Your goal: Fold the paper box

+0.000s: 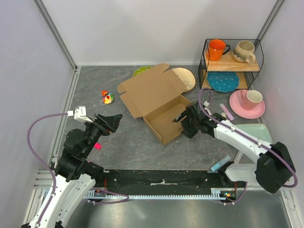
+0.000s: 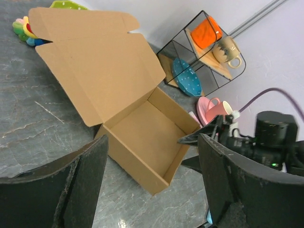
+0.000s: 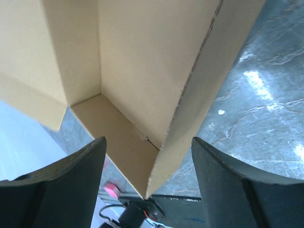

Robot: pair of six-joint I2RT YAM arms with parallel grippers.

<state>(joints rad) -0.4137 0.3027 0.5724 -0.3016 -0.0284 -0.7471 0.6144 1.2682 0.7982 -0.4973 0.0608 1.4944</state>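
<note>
Standing walls-up, the paper box point(image 1: 166, 124) leaves only its lid point(image 1: 151, 89) to close; right hand point(image 1: 182, 121) straddles a wall, spread wide; left hand point(image 1: 115, 122) hovers open.

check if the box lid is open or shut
Open: the paper box has its walls up, but the lid is folded back, leaving the empty inside exposed.

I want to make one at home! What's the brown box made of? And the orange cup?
The box looks like plain brown cardboard: dull, unprinted, with a rough cut edge in the right wrist view. The orange cup looks like glazed pottery, smooth and a little shiny, though it could be plastic.
</note>
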